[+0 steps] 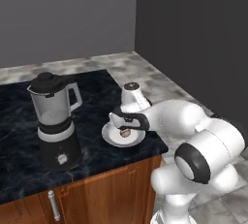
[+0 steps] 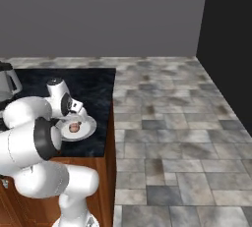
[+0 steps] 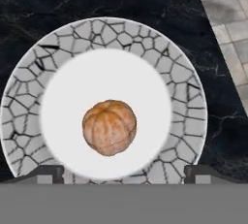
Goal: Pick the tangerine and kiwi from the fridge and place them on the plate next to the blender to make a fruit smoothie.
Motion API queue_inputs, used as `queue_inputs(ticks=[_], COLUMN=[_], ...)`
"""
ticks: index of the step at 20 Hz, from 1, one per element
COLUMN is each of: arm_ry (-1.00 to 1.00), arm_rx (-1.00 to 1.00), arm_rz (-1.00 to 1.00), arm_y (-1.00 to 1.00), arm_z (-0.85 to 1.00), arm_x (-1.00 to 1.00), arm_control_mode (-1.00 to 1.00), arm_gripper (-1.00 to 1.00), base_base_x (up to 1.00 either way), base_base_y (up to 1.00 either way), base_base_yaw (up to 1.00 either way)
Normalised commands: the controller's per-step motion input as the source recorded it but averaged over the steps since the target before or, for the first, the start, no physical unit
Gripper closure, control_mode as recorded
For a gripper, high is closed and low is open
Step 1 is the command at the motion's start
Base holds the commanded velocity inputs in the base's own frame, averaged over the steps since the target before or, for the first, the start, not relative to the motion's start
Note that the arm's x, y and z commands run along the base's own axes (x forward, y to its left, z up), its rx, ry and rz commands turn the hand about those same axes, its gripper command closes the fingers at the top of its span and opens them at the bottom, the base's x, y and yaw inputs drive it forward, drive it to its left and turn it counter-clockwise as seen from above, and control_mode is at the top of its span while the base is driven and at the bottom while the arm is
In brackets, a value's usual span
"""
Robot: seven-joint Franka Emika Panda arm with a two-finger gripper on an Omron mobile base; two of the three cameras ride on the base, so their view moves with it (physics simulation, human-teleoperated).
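Note:
The orange-tan tangerine (image 3: 109, 127) lies in the smooth white centre of the round plate (image 3: 121, 34), whose rim has a cracked grey pattern. My gripper (image 3: 126, 172) hovers straight above it, open, with one fingertip showing on each side of the fruit and not touching it. In the left base view the gripper (image 1: 125, 129) points down over the tangerine (image 1: 125, 133) on the plate (image 1: 108, 137), just right of the blender (image 1: 54, 121). From the right base camera the tangerine (image 2: 74, 127) rests on the plate (image 2: 89, 129) under the gripper (image 2: 74, 121). The kiwi and fridge are out of view.
The plate sits near the front right corner of the black marble counter (image 1: 19, 121), above wooden cabinets (image 1: 106, 194). The counter edge drops to a grey tiled floor (image 2: 172, 123) on the right. A dark wall (image 1: 193, 29) stands beyond.

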Motion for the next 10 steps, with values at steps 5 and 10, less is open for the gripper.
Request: queue_inputs(ticks=[5,10], arm_ry=[-0.16,-0.13], arm_rx=[0.01,0.05], arm_rz=[-0.08,-0.07], arm_y=[-0.43,-0.34], arm_z=[0.1,0.24], arm_x=[-0.77,-0.34], arm_control_mode=[-1.0,-1.0], arm_gripper=[-1.0,-1.0], base_base_x=[0.0,0.0], base_base_y=[0.0,0.0], base_base_yaw=[0.0,0.0])
